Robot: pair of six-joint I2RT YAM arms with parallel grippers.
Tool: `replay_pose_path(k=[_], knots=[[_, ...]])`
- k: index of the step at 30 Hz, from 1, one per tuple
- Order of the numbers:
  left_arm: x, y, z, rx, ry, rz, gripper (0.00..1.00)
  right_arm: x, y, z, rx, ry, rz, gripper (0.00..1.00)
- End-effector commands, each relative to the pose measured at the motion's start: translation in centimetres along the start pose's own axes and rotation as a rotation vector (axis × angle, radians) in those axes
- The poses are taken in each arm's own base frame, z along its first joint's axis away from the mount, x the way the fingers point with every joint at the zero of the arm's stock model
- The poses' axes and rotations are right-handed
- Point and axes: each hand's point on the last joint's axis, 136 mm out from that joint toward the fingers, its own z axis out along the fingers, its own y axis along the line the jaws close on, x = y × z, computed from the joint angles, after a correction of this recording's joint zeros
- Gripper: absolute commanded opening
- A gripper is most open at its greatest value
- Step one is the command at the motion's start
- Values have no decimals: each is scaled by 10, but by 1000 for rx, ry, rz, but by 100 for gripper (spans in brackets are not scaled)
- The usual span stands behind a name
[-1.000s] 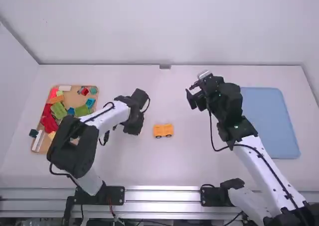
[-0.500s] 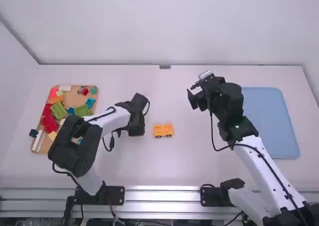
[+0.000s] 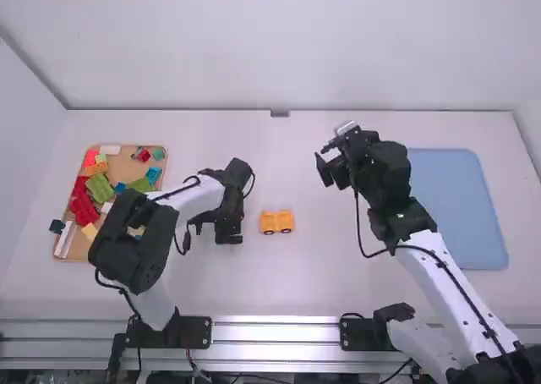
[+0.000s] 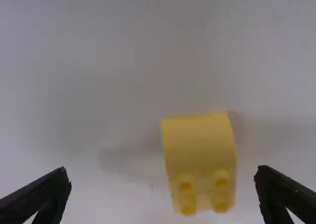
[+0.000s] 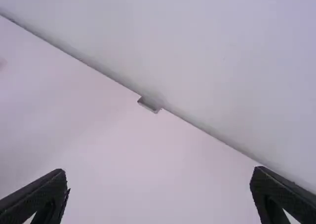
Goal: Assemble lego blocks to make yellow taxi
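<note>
Left gripper (image 3: 223, 232) has moved slightly down, over white table (image 3: 313, 282) before plain wall (image 3: 279, 46); fingers wide, empty, above yellow block (image 4: 200, 145). Right gripper (image 3: 325, 166), also spread, is empty; orange wheeled piece (image 3: 276, 222) stands between them.

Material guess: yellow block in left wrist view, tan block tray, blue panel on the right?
Yellow block: molded plastic, smooth and fairly matte; round studs and even color point to it.
Tan tray: probably wood or fiberboard, matte; only its flat brown color suggests that.
Blue panel: plastic or rubbery sheet, matte; uniform color and rounded corners, but the look doesn't settle which.
</note>
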Motion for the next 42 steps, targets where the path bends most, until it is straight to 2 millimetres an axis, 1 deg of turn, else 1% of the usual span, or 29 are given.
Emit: replay_pose_path(k=[1, 2, 3, 5, 6, 9, 10, 11, 14, 15, 16, 17, 19, 22, 25, 26, 28, 29, 30, 32, 33, 34, 35, 36, 37, 39, 40, 41, 42], knots=[[2, -32, -38, 118, -30, 133, 99, -18, -5, -2, 9, -37, -3, 99], [0, -40, -50, 138, -59, 217, 99, -18, -5, -2, 9, -36, -3, 98], [0, -41, -52, 138, -63, 229, 99, -18, -5, -2, 9, -36, -3, 99], [1, -55, -82, 161, -111, 497, 99, -17, -5, -2, 10, -35, -3, 99], [1, -58, -87, 164, -125, 565, 99, -17, -5, -2, 10, -33, -2, 99], [1, -71, -108, 179, -193, 935, 99, -17, -5, -2, 9, -33, -2, 99], [-1, -79, -116, 183, -248, 1116, 99, -17, -5, -2, 10, -34, -2, 99], [-1, -80, -117, 183, -257, 1134, 99, -17, -5, -2, 10, -34, -2, 99], [-24, -96, -133, 108, -476, 1449, 99, -18, -7, -2, 17, -38, -3, 99], [-26, -97, -135, 94, -499, 1480, 99, -18, -7, -2, 16, -38, -3, 98], [-38, -101, -140, 16, -594, 1616, 99, -19, -6, -2, 15, -39, -3, 99], [-45, -102, -143, -50, -645, 1724, 99, -19, -6, -2, 15, -39, -3, 99], [-50, -103, -146, -105, -683, 1820, 99, -20, -7, -3, 17, -45, -4, 98], [-50, -111, -150, -195, -744, 2055, 99, -25, -8, -3, 23, -65, -6, 98], [-47, -115, -151, -215, -756, 2172, 99, -27, -8, -3, 22, -71, -8, 99], [-41, -115, -149, -197, -721, 2284, 99, -26, -7, -3, 19, -70, -7, 99], [-32, -111, -143, -150, -642, 2427, 99, -25, -7, -3, 19, -67, -7, 98], [-24, -105, -140, -99, -570, 2545, 99, -25, -7, -3, 19, -65, -7, 99], [-11, -92, -134, 20, -434, 2733, 99, -24, -7, -3, 17, -60, -6, 99], [-6, -83, -133, 99, -354, 2834, 99, -23, -7, -3, 17, -59, -6, 98], [5, -62, -136, 333, -191, 3024, 99, -23, -6, -3, 15, -57, -6, 98], [8, -53, -141, 503, -120, 3096, 99, -23, -6, -3, 16, -58, -6, 99], [8, -50, -144, -561, 99, -3068, 99, -24, -7, -3, 17, -60, -6, 98], [7, -47, -149, -668, 73, -3019, 99, -24, -7, -3, 17, -61, -6, 99], [6, -45, -154, -825, 52, -2957, 99, -24, -7, -3, 17, -62, -6, 98], [3, -44, -156, -1025, 56, -2884, 99, -25, -7, -3, 17, -64, -6, 98], [-1, -45, -151, -1115, 66, -2858, 99, -25, -7, -3, 17, -64, -7, 99], [-5, -46, -143, -1185, 75, -2845, 99, -25, -7, -3, 17, -64, -6, 99], [-9, -46, -135, -1224, 85, -2841, 99, -24, -7, -3, 17, -63, -6, 99]])
